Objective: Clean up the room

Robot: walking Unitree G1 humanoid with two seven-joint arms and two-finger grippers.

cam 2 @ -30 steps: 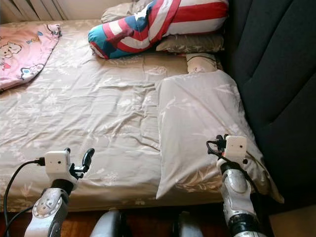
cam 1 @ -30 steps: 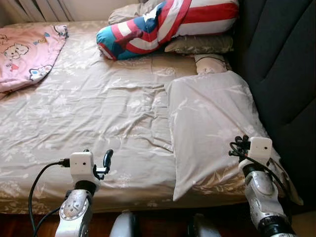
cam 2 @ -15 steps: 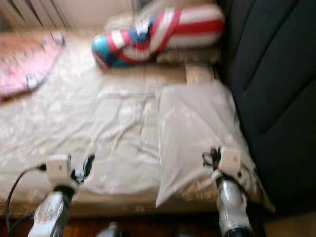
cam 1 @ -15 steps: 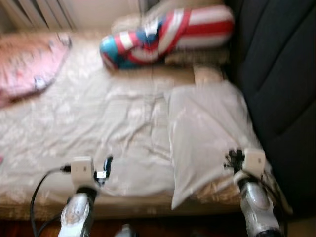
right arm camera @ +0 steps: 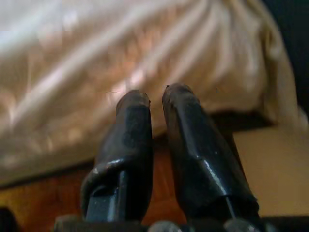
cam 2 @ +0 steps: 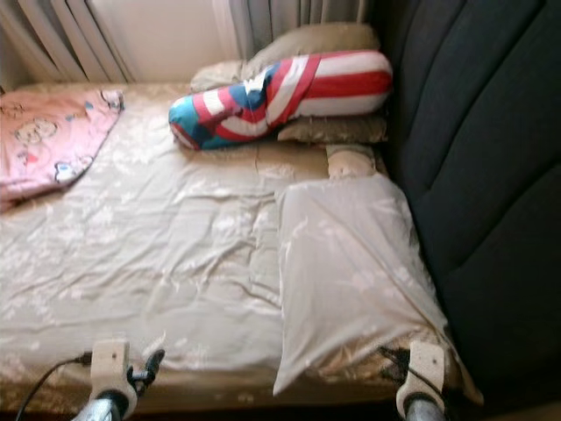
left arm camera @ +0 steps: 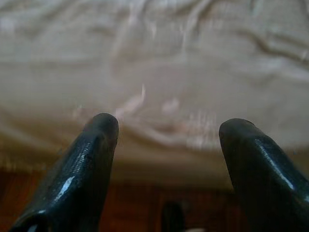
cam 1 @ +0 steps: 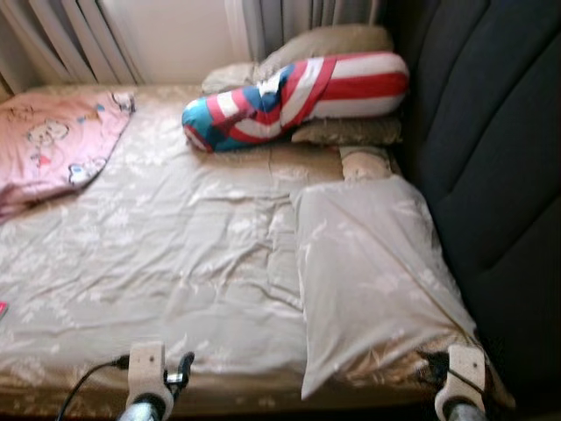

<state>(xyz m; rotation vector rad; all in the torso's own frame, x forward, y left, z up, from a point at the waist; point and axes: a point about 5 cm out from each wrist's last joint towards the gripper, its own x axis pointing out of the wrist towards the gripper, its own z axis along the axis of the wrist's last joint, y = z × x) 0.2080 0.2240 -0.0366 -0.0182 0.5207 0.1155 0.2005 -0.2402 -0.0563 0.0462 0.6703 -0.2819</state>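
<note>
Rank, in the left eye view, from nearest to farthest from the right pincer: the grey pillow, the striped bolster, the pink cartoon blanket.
1. Grey leaf-print pillow: just ahead of the right pincer, by the dark headboard.
2. Red, white and blue striped bolster: at the far end.
3. Pink cartoon-print blanket: far-left corner.

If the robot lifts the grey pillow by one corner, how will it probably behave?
The grey pillow would probably sag and fold, because its cover lies loose and creased. It looks light for its size, being flat and softly filled. Its near corner already overhangs the bed, so a push may slide it off.
</note>
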